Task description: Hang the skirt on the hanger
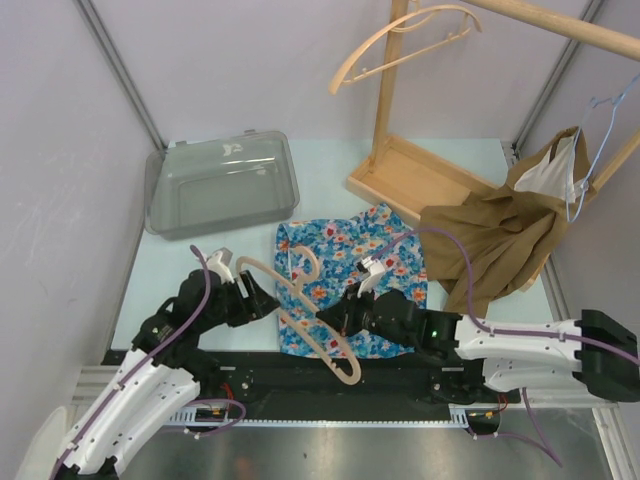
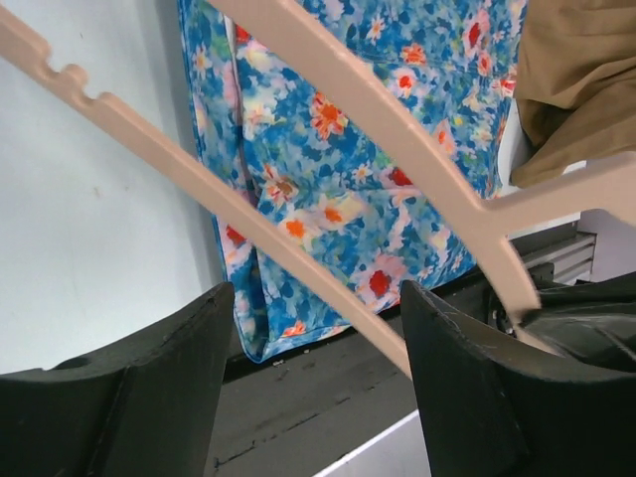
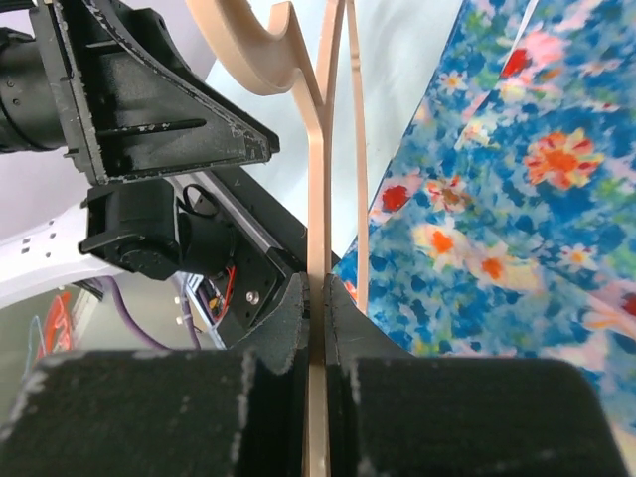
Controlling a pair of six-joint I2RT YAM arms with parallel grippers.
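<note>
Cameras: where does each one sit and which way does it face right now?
Top external: above and behind the bases, looking down on the pale table; left arm and right arm show.
Left wrist: looks past the open left gripper at the peach plastic hanger and blue floral skirt.
Right wrist: looks along the right gripper, shut on the hanger, towards the left arm.
Shared: both wrist views show hanger and skirt.

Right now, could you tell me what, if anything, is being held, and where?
The right claw clamps the peach hanger on a thin bar near its hook; the left claw stands open short of the hanger, gripping nothing.
</note>
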